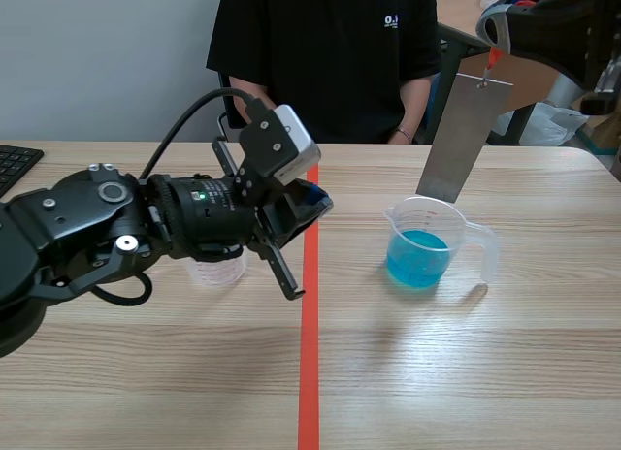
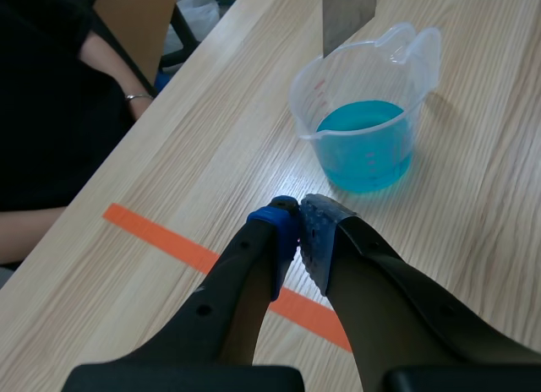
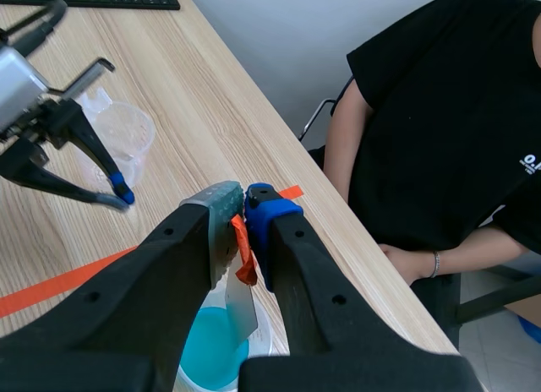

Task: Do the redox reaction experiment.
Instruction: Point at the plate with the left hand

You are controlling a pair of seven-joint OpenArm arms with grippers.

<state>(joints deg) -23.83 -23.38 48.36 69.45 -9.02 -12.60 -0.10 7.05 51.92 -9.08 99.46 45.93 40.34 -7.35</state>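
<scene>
closest, my left claw (image 2: 300,216) moves closed and empty; at 2 o'clock my right claw (image 3: 243,208) clamps a grey metal strip (image 1: 464,137) over the clear plastic jug of blue liquid (image 1: 456,227), to dip.

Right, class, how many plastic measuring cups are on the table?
2. The blue-liquid cup stands right of the tape line, below the metal strip held by the right gripper. The empty cup stands left of the tape, partly hidden behind the left arm.

Left pincer (image 2: 300,210) closed, empty, clear beaker (image 2: 397,54) of blue liquid (image 2: 363,143) ahead, metal strip (image 2: 347,12) at its rim
</scene>
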